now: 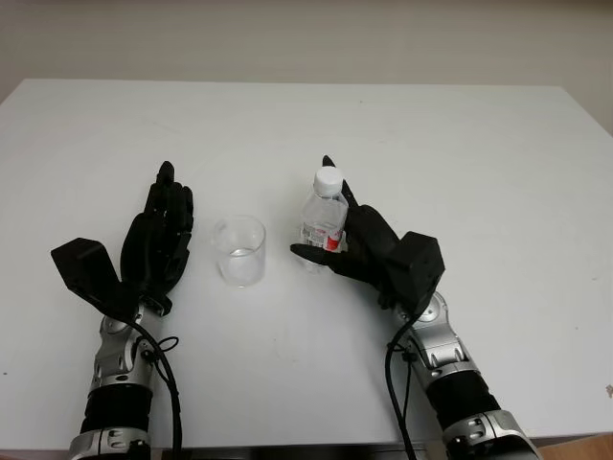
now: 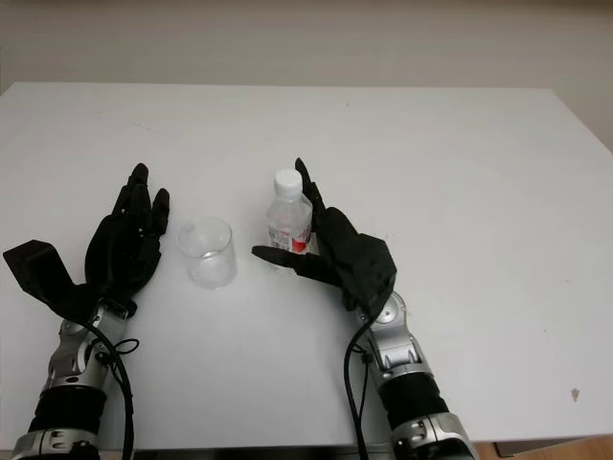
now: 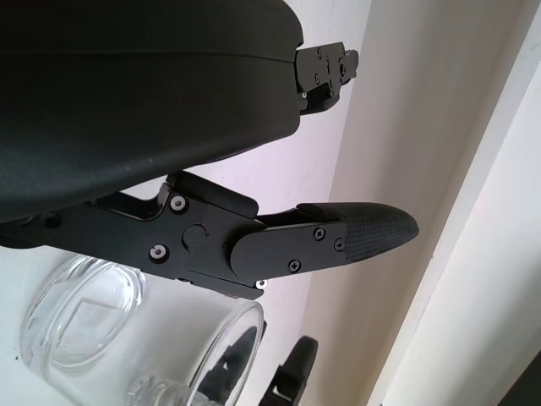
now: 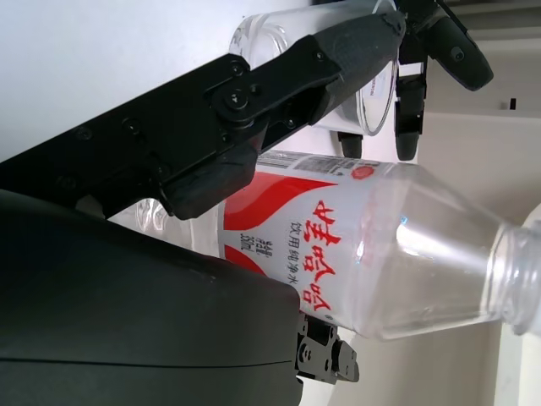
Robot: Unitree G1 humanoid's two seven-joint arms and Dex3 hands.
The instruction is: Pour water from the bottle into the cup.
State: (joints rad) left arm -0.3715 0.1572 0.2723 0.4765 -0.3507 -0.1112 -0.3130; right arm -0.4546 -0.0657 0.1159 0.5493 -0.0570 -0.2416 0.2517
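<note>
A clear plastic bottle [image 1: 324, 216] with a white cap and a red label stands upright near the middle of the white table [image 1: 460, 153]. My right hand [image 1: 350, 235] is open around it: the thumb [image 4: 279, 85] reaches across the front of the label and the fingers reach forward, level, along the bottle's right side. A clear glass cup [image 1: 238, 251] stands upright just left of the bottle. My left hand [image 1: 158, 235] is open on the cup's left side, a short gap away. The cup [image 3: 84, 321] lies close beside that hand's finger [image 3: 338, 241].
The white table stretches wide behind and to both sides of the hands. A pale wall runs beyond its far edge.
</note>
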